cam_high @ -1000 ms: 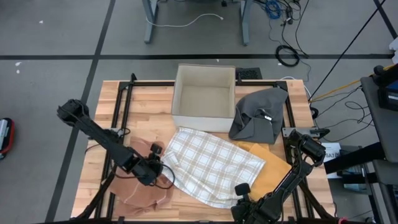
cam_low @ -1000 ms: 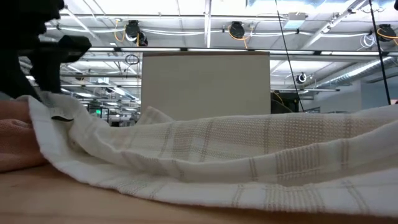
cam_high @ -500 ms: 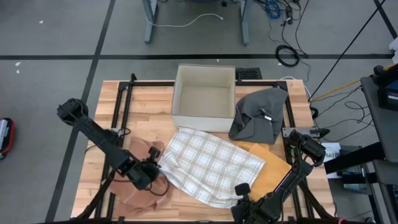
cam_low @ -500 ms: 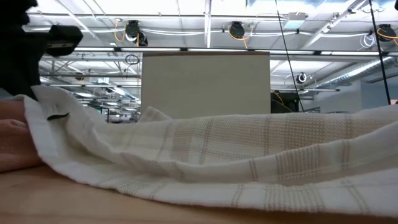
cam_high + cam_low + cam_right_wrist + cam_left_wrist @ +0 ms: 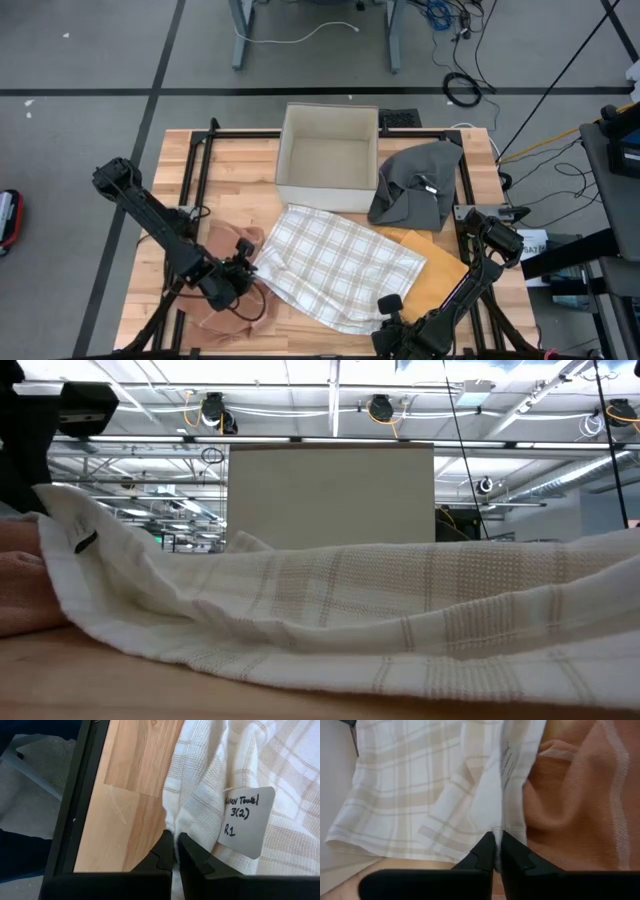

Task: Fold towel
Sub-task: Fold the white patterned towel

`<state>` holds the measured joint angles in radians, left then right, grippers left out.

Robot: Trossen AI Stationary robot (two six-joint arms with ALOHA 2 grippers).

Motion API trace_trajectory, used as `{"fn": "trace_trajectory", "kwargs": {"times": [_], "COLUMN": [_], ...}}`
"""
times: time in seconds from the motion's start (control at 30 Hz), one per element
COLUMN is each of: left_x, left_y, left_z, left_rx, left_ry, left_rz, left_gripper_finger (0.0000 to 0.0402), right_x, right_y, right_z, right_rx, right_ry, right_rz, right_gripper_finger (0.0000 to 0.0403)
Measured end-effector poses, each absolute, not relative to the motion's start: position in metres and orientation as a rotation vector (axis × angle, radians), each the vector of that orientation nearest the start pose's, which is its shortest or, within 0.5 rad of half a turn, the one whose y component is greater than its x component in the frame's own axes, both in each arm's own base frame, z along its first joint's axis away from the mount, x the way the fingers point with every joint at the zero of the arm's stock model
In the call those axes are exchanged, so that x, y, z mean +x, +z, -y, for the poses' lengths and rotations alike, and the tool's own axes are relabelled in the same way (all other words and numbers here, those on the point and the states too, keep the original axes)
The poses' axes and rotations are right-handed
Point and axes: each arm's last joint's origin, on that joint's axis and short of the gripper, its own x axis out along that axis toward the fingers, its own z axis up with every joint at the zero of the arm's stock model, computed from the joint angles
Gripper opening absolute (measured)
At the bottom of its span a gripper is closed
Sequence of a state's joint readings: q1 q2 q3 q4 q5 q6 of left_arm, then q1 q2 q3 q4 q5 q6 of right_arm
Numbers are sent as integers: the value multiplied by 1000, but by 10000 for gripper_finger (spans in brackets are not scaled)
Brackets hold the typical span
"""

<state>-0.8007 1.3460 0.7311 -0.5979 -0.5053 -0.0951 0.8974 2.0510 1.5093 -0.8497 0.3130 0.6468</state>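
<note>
Bright, even overhead light — soft shadows

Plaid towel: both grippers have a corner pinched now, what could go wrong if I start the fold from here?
The left gripper holds only a thin edge of the plaid towel; it may slip out when lifted higher. That corner is held up above the edge of the orange cloth, which might get dragged along. The right gripper is pinched beside the paper tag, so the tag could end up folded inside.
</note>
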Motion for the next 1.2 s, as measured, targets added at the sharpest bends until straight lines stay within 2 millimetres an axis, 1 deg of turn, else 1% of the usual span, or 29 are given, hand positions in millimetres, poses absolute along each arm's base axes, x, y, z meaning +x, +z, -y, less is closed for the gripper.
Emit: {"fn": "trace_trajectory", "kwargs": {"times": [0.17, 0.27, 0.43, 0.63, 0.73, 0.83, 0.9, 1.0, 1.13, 1.2], "left_x": [170, 171, 173, 172, 174, 178, 179, 178, 178, 179], "left_y": [181, 180, 179, 178, 186, 198, 201, 198, 185, 181], "left_z": [152, 148, 146, 146, 148, 154, 158, 158, 157, 160], "left_rx": [622, 565, 456, 408, 394, 379, 384, 391, 428, 458], "left_ry": [-186, -163, -197, -230, -245, -261, -274, -273, -248, -252], "left_rz": [-983, -1017, -1081, -1127, -1129, -1093, -1074, -1085, -1101, -1087], "left_gripper_finger": [68, 89, 111, 119, 120, 120, 120, 120, 120, 120], "right_x": [256, 256, 256, 257, 257, 257, 257, 257, 257, 257], "right_y": [169, 169, 169, 169, 169, 169, 169, 169, 169, 169], "right_z": [-307, -307, -307, -307, -307, -307, -307, -307, -307, -307], "right_rx": [-235, -235, -237, -236, -237, -238, -239, -240, -240, -240], "right_ry": [88, 89, 89, 88, 88, 88, 89, 87, 88, 87], "right_rz": [-1216, -1216, -1216, -1217, -1217, -1217, -1217, -1215, -1213, -1212], "right_gripper_finger": [4, 4, 4, 4, 4, 4, 4, 4, 4, 4]}}
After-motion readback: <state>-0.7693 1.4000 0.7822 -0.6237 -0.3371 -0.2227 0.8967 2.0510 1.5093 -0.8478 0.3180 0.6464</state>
